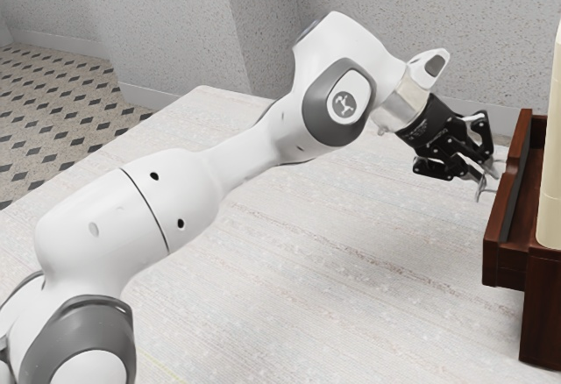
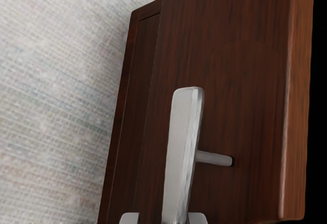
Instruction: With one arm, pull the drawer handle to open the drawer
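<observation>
So, going left to right across the exterior view: far left there's a patterned tile floor (image 1: pixel 44 143) in cream with dark diamonds, running up to speckled grey walls (image 1: pixel 175 20). The white and grey arm (image 1: pixel 131 204) starts at the near left and stretches over the pale worktop (image 1: pixel 307 266) toward the far right, elbow low, wrist up high. At the end of it the black hand (image 1: pixel 488 184) tips down toward the drawer front. It's not clamped on anything as far as I can see: the fingers are spread, with the silver handle (image 2: pixel 181 147) running between them. In the wrist view the bar sits right up by one fingertip (image 2: pixel 197 218), with a gap over to the other. The handle is a flat bar on a thin post, fixed to the drawer's front. The reddish-brown drawer (image 1: pixel 504 263) is partway open, sticking out of the dark wood cabinet (image 1: pixel 543 318) at the right, and you can see down inside it. Furthest right, some tall cream thing (image 1: pixel 550 147) rises above the cabinet, cut off by the edge, so no clue what it is.
</observation>
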Robot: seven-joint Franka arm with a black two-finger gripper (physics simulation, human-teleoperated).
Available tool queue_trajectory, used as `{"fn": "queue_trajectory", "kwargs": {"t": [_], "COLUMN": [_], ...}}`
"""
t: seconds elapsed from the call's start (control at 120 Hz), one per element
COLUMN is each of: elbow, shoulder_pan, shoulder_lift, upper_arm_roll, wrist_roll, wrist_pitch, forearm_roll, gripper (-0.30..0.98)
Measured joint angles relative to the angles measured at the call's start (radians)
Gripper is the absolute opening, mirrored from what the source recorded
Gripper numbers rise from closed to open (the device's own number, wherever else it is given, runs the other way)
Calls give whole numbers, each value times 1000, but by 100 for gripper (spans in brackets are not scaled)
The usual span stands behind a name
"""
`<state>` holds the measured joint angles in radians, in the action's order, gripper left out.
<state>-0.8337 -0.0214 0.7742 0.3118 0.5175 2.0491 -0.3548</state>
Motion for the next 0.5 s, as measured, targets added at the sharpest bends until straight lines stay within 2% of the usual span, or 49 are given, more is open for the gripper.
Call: {"fn": "queue_trajectory", "kwargs": {"t": [0.5], "elbow": [-96], "shoulder_pan": [19], "shoulder_lift": [-63], "upper_arm_roll": [-6], "wrist_roll": [8], "wrist_pitch": [3], "forearm_roll": [-1], "gripper": [2]}}
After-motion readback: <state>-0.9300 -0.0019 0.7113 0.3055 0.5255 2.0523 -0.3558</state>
